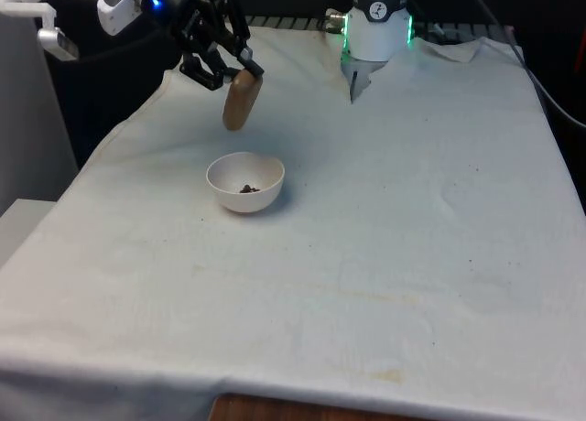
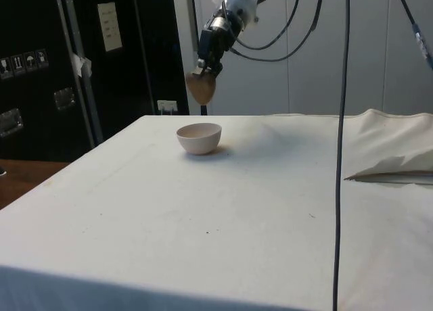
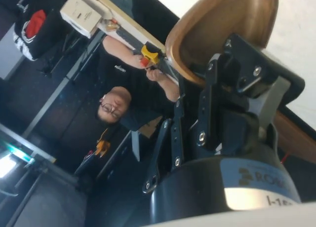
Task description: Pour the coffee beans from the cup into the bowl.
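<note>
**One cup tipped over the bowl, beans already inside**

One brown cup (image 1: 242,101) hangs in my jaws in the upper left of the front frame, tilted steeply so its mouth points down. The gripper (image 1: 224,69) is clamped on the cup's upper end; I see the black fingers (image 1: 206,73) pinching its rim. In the side frame the gripper (image 2: 203,66) sits at upper centre-left with the cup (image 2: 201,88) just below it, held clear of the table.

The white bowl (image 1: 245,181) stands upright on the white cloth of the table (image 1: 385,238), left of centre in the front frame, directly below the cup and not touching it. A small clump of dark coffee beans (image 1: 248,188) lies at the bottom of the bowl. In the side frame the bowl (image 2: 199,137) sits a little left of centre with the cup above it.

From the wrist camera I get the cup (image 3: 222,24) as a curved brown shell with the gripper (image 3: 217,74) locked on its edge. A person (image 3: 128,89) in dark clothing appears beyond it, a hand on a yellow-handled clamp (image 3: 148,55) at a table edge.
</note>
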`<state>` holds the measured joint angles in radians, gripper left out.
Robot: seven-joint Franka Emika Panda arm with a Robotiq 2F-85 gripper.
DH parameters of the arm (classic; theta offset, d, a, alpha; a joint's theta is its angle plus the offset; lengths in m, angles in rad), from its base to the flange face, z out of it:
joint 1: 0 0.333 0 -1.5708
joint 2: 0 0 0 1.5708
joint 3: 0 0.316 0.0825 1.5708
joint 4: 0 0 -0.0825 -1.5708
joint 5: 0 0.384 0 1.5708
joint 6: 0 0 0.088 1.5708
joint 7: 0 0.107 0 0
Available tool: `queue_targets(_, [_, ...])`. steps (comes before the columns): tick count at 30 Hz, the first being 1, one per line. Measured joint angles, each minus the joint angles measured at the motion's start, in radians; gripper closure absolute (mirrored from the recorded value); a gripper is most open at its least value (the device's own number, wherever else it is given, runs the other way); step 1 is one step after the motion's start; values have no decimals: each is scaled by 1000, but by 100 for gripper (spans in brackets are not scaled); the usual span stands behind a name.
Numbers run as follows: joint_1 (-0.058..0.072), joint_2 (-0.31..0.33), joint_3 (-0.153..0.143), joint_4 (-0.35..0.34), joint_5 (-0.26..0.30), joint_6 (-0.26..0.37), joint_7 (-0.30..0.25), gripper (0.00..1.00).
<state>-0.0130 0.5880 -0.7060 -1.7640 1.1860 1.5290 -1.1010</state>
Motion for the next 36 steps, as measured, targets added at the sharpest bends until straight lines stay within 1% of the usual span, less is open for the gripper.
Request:
queue_targets(13, [8,1,1,23,-59,26,-10,98])
queue_targets(19, [9,1,1,32,-79,31,-11,98])
queue_targets(27, [17,1,1,48,-130,53,-14,98])
queue_targets(36, [23,1,2,67,-170,64,-16,98])
